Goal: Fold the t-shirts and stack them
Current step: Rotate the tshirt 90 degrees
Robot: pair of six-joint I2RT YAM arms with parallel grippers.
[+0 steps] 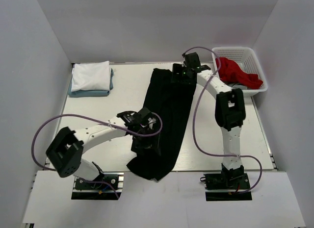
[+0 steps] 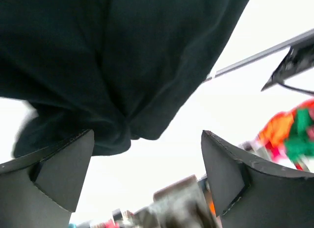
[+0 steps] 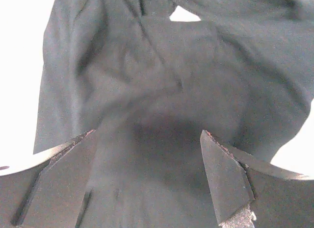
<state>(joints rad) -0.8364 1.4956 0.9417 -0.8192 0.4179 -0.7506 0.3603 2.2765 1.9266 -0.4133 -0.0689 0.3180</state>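
A black t-shirt [image 1: 167, 120] lies stretched in a long band down the middle of the table, its near end hanging over the front edge. My left gripper [image 1: 146, 142] hovers over the shirt's near part, jaws wide open and empty; the left wrist view shows the bunched black cloth [image 2: 108, 71] beyond the fingers. My right gripper [image 1: 177, 77] is over the shirt's far end, jaws open, with black cloth [image 3: 162, 100] filling its view. A folded white t-shirt [image 1: 90, 76] lies on a folded light blue-grey one [image 1: 93, 92] at the back left.
A white mesh basket [image 1: 257, 66] at the back right holds red cloth [image 1: 238, 73]. Grey walls close in the table on three sides. A purple cable loops beside each arm.
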